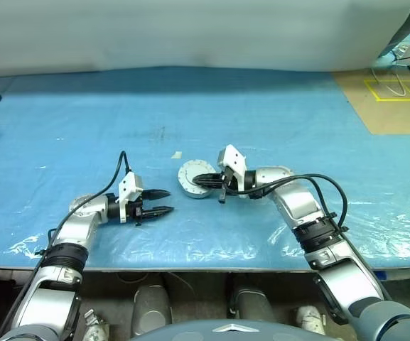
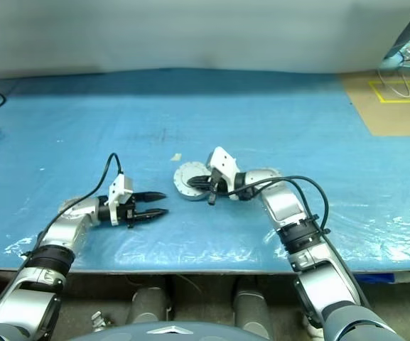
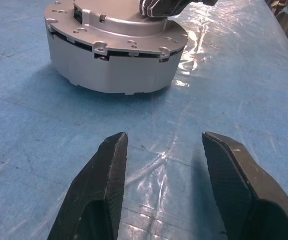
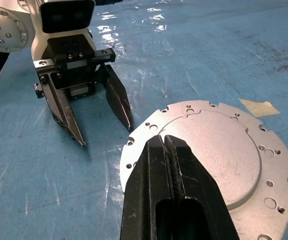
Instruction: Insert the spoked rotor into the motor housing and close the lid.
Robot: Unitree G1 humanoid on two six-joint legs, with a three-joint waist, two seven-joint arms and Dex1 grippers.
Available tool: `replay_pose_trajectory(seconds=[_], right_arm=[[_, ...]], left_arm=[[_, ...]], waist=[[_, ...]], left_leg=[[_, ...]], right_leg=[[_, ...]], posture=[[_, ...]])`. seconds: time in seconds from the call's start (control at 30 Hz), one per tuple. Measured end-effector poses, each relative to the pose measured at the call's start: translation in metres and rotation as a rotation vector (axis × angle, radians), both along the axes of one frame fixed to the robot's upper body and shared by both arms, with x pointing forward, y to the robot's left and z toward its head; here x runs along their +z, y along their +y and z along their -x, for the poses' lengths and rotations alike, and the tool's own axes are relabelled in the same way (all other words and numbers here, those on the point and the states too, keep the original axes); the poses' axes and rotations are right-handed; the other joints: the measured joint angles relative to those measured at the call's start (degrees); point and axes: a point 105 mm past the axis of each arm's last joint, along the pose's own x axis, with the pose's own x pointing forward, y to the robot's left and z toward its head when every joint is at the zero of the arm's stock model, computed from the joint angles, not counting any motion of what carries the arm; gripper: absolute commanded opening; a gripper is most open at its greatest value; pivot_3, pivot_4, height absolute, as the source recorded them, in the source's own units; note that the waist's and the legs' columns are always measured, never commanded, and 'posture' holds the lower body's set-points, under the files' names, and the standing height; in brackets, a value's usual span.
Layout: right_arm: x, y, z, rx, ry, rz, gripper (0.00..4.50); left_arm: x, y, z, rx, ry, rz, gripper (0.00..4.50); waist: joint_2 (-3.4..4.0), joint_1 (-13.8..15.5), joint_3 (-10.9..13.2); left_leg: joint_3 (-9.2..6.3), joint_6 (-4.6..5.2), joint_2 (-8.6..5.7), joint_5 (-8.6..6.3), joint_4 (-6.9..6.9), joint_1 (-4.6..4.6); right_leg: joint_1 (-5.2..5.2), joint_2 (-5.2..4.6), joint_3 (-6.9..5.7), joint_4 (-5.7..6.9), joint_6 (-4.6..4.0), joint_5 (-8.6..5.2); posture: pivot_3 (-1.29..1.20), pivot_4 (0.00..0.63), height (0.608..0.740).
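Head views: the motor housing sits on the blue table cover near mid-table, with the lid down over it. The right gripper, fingers pressed together and holding nothing, reaches over the lid from the right. The left gripper, fingers apart and empty, lies just left of the housing, clear of it.

Left wrist view: the housing stands ahead of the spread fingers; a thin dark seam runs under the lid's rim.

Right wrist view: the shut fingers hover at the lid's plain grey face.

Progress: the rotor is presumably inside; the lid appears closed, perhaps needing a final press.
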Motion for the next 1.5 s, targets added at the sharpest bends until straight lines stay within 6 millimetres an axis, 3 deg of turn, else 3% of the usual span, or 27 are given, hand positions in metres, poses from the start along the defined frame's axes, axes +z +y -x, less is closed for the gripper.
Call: replay_pose_trajectory(seconds=[0.17,0.27,0.6,0.67,1.17,1.27,1.37,1.5], right_arm=[[0.003,-0.003,-0.005,-0.050,-0.001,-0.062,0.01],[0.006,-0.007,-0.006,-0.066,0.023,-0.082,0.62],[0.022,0.000,-0.010,-0.075,0.012,-0.123,4.04],[0.021,0.002,-0.010,-0.079,0.014,-0.126,4.47],[0.001,0.002,-0.018,-0.119,0.007,-0.095,4.47],[0.000,0.001,-0.020,-0.124,-0.005,-0.089,3.89],[-0.001,0.002,-0.019,-0.116,-0.012,-0.081,2.97],[-0.001,0.002,-0.018,-0.105,-0.024,-0.066,2.96]], left_arm=[[0.000,0.000,0.000,0.000,0.000,0.001,2.48],[0.000,0.000,0.000,-0.001,-0.002,0.002,2.48],[0.000,-0.003,-0.001,0.001,-0.004,0.011,2.48],[0.000,-0.003,-0.001,0.001,-0.004,0.012,2.48],[0.000,-0.003,-0.002,0.009,-0.009,0.009,2.48],[0.000,-0.003,-0.002,0.010,-0.010,0.008,2.48],[0.001,-0.003,-0.002,0.010,-0.010,0.007,2.48],[0.000,-0.004,-0.002,0.010,-0.010,0.007,2.48]], waist=[[0.00,0.01,0.00],[0.01,0.06,0.00],[0.01,0.07,0.01],[0.01,0.09,0.01],[0.01,0.05,0.01],[0.01,0.05,0.01],[0.01,0.05,0.00],[0.01,0.04,0.00]], left_leg=[[0.00,0.01,-0.02,-0.01,0.01,-0.02],[0.00,0.00,-0.01,0.00,0.00,-0.06],[0.00,0.00,-0.01,0.00,0.00,-0.12],[0.00,0.00,-0.02,0.00,0.00,-0.15],[0.00,0.00,-0.02,0.00,0.00,-0.15],[0.00,0.00,-0.02,0.00,0.00,-0.16],[0.00,0.00,-0.02,0.00,0.00,-0.15],[0.00,0.00,-0.02,0.00,0.00,-0.15]], right_leg=[[-0.02,-0.01,0.01,0.00,0.00,0.00],[-0.05,0.00,0.00,-0.01,0.00,0.00],[-0.11,-0.01,-0.01,-0.02,0.00,0.00],[-0.12,-0.01,-0.01,-0.03,0.00,0.00],[-0.15,-0.01,-0.01,-0.03,0.00,0.00],[-0.14,-0.01,0.00,-0.03,0.00,0.00],[-0.14,-0.01,-0.01,-0.03,0.00,0.00],[-0.14,-0.01,0.00,-0.02,0.00,0.00]], posture=[[0.00,0.150,0.740],[0.00,0.150,0.740],[0.00,0.150,0.740],[0.00,0.150,0.740],[0.00,0.150,0.740],[0.00,0.150,0.740],[0.00,0.150,0.740],[0.00,0.150,0.740]])
